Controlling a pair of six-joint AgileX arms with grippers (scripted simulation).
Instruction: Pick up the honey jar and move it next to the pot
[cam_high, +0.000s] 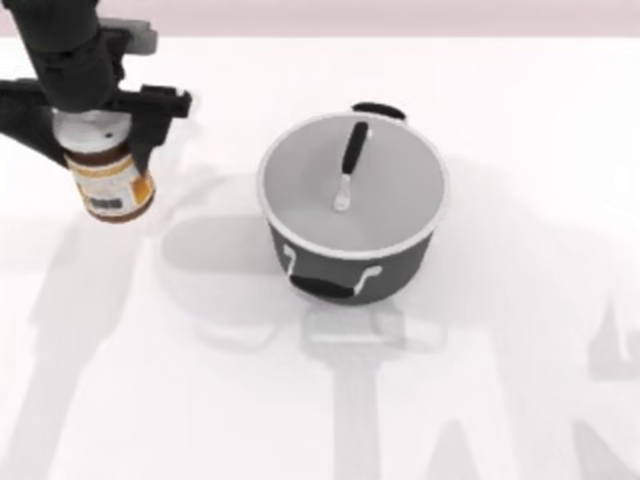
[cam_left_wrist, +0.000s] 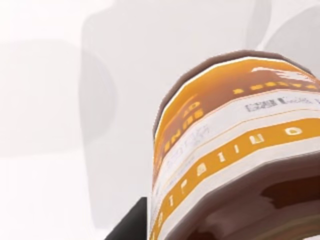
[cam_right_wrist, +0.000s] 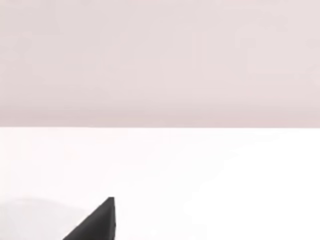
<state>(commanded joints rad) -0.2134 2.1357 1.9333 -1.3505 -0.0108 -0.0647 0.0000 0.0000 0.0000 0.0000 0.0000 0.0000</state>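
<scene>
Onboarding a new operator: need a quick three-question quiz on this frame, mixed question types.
1. True or false: the small cylindrical honey jar with white lid and orange-and-white label sits inside the large dark grey round pot.
2. Which gripper holds the jar? A) the left gripper B) the right gripper C) neither
3. Fill in: the pot's grey lid is ___ (on/off).

Key
1. False: the jar is at the white table's far left, apart from the pot.
2. A.
3. on.
</scene>
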